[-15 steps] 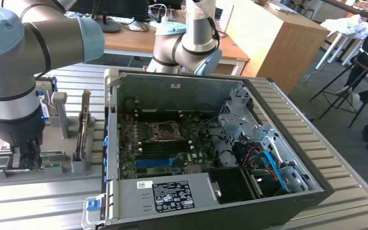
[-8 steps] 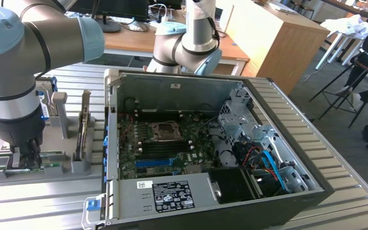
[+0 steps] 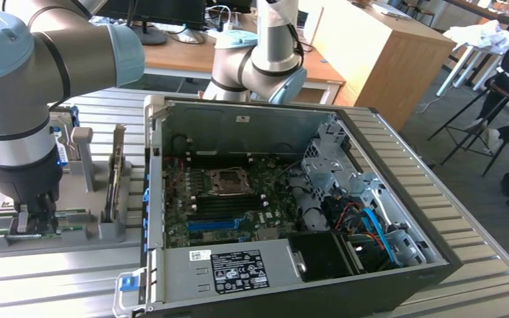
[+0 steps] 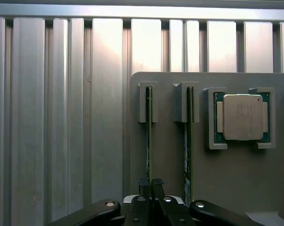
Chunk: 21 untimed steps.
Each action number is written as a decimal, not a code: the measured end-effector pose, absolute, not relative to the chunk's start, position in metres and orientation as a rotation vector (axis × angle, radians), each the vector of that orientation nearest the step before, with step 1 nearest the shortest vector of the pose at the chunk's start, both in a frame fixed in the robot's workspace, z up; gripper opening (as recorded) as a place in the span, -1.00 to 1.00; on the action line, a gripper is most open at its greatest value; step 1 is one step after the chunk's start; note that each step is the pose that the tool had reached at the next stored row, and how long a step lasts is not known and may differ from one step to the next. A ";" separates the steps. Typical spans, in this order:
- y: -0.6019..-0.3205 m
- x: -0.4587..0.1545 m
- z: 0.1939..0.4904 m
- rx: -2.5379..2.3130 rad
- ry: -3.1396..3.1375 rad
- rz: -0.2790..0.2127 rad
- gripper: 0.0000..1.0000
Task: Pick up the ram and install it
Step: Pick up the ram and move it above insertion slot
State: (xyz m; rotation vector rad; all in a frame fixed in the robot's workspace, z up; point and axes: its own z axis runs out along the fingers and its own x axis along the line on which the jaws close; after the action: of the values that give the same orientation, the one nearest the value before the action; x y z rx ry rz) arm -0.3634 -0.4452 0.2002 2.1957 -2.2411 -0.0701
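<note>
Starting at the exterior view's left: your arm is down over the grey fixture plate, which sits on the slatted metal table. The gripper is nearly closed, with its two fingers pinched on either side of the ram, so you have hold of it.

The ram is seated in the fixture, standing on its long edge with its far end tucked in a grey bracket. Its long axis runs parallel to the table slats, left to right across the exterior view.

On the ram's outer side you have only a thin strip of plate, then the plate's edge and bare table, so there is plenty of room there. The inner side is tighter. The other stick stands just beside it and parallel, and past that the processor chip sits in its corner holders.

Moving right in the exterior view, upright posts rise from the fixture. Then the wall of the open computer case stands between the fixture and the motherboard. The memory slots run roughly the same way as the ram.

Further right, the drive cage and loose cables crowd that side of the case. Beyond them is the table's edge.
</note>
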 end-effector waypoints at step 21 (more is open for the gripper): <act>-0.445 -0.363 0.204 2.190 -2.236 -0.066 -0.76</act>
State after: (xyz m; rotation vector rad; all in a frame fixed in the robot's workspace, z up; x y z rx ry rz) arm -0.3632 -0.4452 0.2045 2.1898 -2.2357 -0.0663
